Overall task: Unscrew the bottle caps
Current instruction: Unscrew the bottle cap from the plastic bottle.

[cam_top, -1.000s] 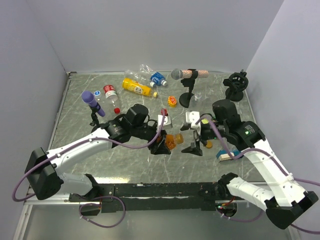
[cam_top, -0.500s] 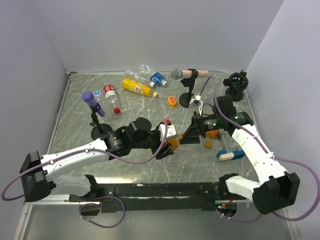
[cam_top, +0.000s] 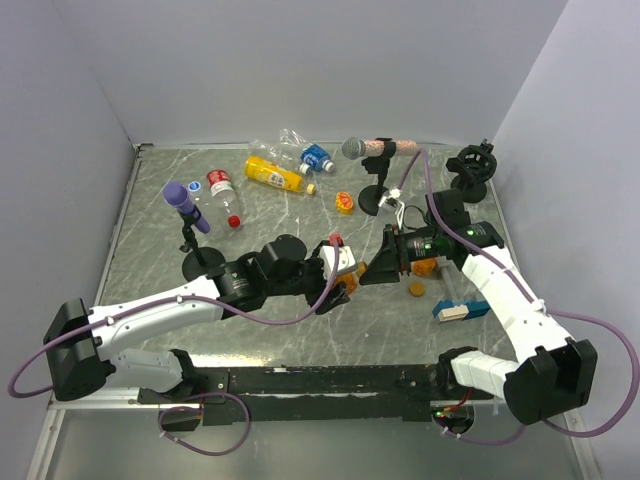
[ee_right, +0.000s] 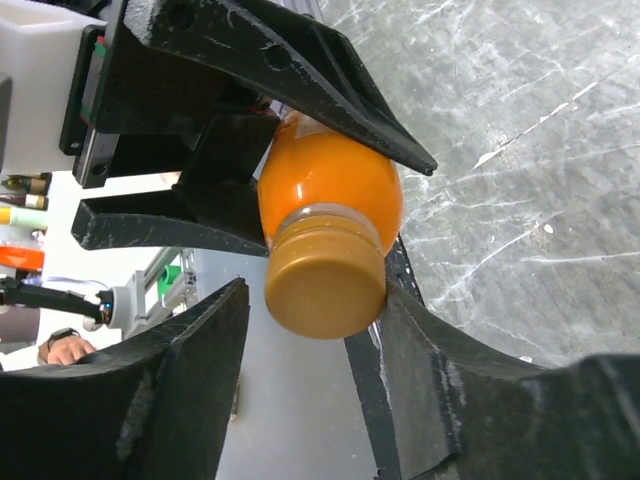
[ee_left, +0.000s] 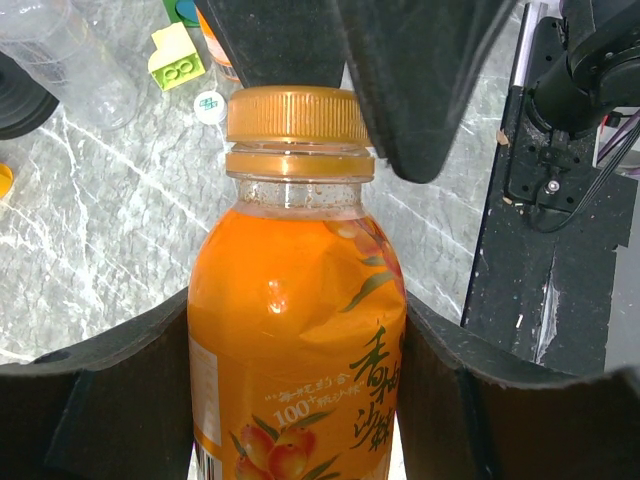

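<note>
My left jaws clamp the belly of the orange bottle, lifted over the middle of the surface. My right jaws stand narrow about its cap; whether they grip, I cannot tell. Full, so probably weighty, with smooth, slippery walls. The cap's ribbed skirt looks best to hold.

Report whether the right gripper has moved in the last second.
Yes. The right gripper turned and narrowed its jaws about the screwed-on cap of the orange bottle.
</note>
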Motion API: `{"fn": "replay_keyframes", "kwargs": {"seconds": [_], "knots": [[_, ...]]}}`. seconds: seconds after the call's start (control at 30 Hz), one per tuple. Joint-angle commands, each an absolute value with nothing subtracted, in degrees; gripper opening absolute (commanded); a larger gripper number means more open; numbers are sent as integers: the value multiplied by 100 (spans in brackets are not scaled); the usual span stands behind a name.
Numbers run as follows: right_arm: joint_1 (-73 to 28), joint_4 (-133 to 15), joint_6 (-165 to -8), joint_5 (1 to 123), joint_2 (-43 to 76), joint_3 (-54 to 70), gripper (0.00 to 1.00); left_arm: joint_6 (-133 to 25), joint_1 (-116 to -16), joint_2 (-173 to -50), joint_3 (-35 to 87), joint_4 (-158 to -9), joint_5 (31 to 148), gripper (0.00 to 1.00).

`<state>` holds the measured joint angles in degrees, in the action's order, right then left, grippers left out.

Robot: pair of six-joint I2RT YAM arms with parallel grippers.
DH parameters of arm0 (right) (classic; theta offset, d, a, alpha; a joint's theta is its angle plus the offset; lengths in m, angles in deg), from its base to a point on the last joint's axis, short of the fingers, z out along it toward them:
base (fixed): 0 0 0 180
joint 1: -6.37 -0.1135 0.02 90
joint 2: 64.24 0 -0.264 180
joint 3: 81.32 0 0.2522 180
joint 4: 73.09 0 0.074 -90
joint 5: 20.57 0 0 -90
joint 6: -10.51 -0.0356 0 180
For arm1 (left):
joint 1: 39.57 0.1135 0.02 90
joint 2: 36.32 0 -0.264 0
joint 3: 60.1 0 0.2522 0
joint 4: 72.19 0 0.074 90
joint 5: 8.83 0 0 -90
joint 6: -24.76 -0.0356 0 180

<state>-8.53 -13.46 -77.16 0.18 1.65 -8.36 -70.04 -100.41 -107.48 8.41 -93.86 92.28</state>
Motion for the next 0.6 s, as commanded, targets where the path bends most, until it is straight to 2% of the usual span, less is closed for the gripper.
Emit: {"fn": "replay_keyframes", "kwargs": {"seconds": [0.0, 0.1, 0.27, 0.33, 0.4, 0.57], "knots": [[-831, -1538, -7826, -176, 186, -647, 59, -6928, -10074, -10760, 1000, -9140, 9303, 13], [-831, -1591, -7818, -159, 160, -674, 56, -6937, -10074, -10760, 1000, -9167, 9373, 13], [-840, -1504, -7502, -281, 125, -683, 22, -6963, -10074, -10769, 1009, -9255, 9487, 13], [-848, -1372, -7177, -343, 81, -657, 12, -6920, -10065, -10743, 983, -9264, 9680, 13], [-875, -1188, -6774, -413, 63, -621, 7, -6885, -10057, -10716, 939, -9237, 9987, 13], [-1304, -538, -5386, -63, 1, -393, 1, -6691, -9855, -10760, 965, -9342, 11093, 13]]}}
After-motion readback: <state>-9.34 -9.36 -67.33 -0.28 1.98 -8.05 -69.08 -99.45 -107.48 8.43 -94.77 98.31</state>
